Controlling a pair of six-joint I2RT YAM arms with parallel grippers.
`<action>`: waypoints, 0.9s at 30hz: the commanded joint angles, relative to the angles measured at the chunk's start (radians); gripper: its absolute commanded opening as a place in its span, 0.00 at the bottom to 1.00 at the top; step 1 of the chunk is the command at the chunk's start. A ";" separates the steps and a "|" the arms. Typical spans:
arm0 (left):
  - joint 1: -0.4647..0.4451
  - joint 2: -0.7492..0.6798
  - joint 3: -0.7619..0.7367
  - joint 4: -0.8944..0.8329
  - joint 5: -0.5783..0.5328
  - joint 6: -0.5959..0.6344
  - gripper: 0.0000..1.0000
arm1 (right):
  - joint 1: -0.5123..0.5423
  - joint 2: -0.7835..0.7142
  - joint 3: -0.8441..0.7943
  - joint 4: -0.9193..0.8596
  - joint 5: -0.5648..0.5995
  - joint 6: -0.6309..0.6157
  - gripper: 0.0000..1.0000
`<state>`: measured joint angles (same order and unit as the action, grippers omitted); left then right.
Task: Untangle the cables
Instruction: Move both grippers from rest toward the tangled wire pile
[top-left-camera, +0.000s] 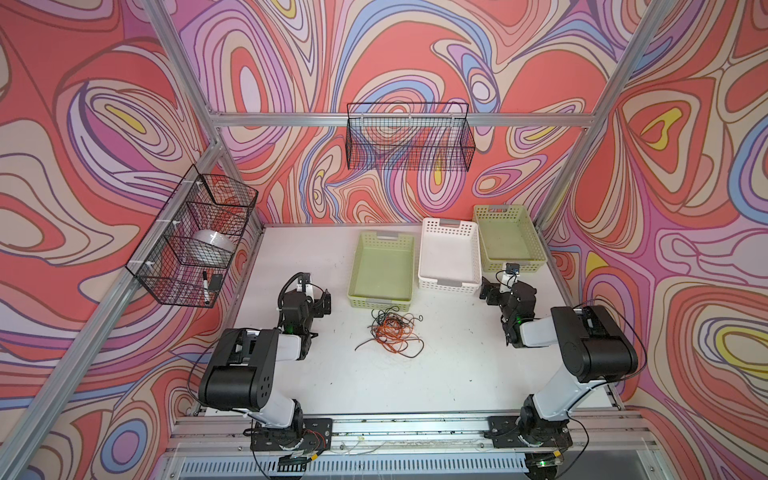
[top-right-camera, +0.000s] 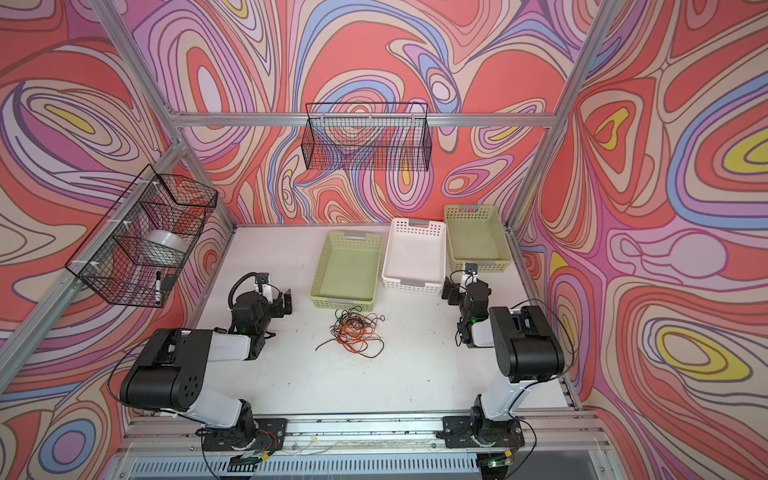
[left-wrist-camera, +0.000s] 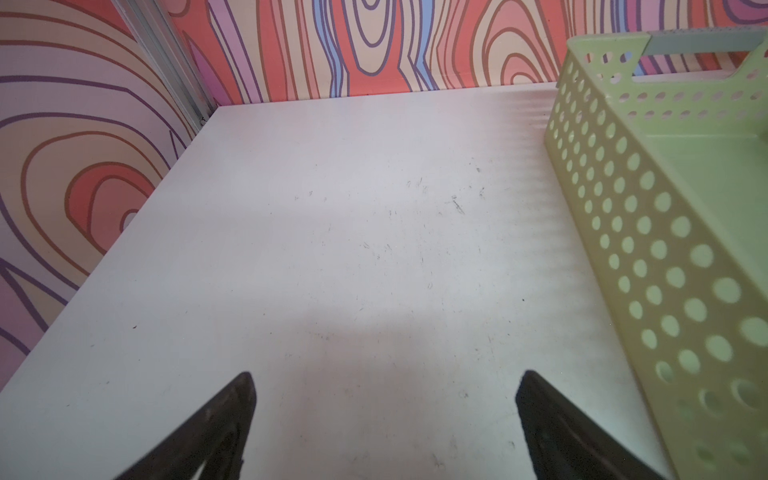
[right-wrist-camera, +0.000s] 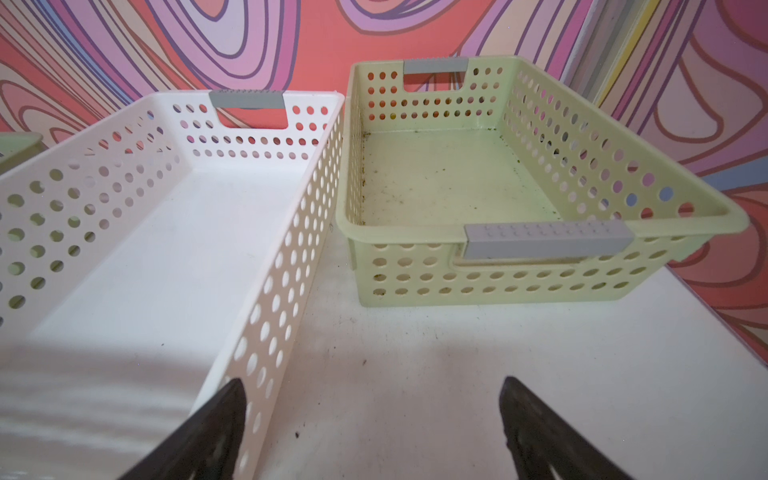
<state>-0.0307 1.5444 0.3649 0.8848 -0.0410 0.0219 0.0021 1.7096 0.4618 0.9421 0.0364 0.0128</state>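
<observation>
The cables (top-left-camera: 390, 329) (top-right-camera: 354, 332) lie in one loose tangle of orange, dark and brown wires on the white table (top-left-camera: 415, 382), just in front of a green basket (top-left-camera: 380, 301). My left gripper (top-left-camera: 320, 300) (top-right-camera: 284, 301) hovers left of the tangle, apart from it. It is open over bare table in the left wrist view (left-wrist-camera: 385, 374). My right gripper (top-left-camera: 488, 291) (top-right-camera: 451, 293) is far to the right, also open and empty (right-wrist-camera: 374, 379), beside a white basket (right-wrist-camera: 282, 270). No cable shows in either wrist view.
Three perforated baskets stand at the back: the green one (left-wrist-camera: 648, 249), the white basket (top-left-camera: 449, 286) and a second green basket (top-left-camera: 505, 210) (right-wrist-camera: 498, 286). Black wire baskets hang on the left wall (top-left-camera: 191, 237) and back wall (top-left-camera: 409, 137).
</observation>
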 joint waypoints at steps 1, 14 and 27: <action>0.006 -0.007 0.012 0.003 0.013 -0.011 1.00 | 0.002 0.001 0.006 0.014 0.006 0.002 0.98; -0.007 -0.293 0.202 -0.565 0.153 -0.038 0.92 | 0.014 -0.308 0.137 -0.533 -0.156 0.072 0.88; -0.322 -0.545 0.229 -0.934 0.169 -0.224 0.82 | 0.456 -0.425 0.189 -0.919 -0.153 0.283 0.74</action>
<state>-0.2897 1.0252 0.6167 0.0540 0.1162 -0.1467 0.3973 1.2594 0.6548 0.1158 -0.1055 0.2028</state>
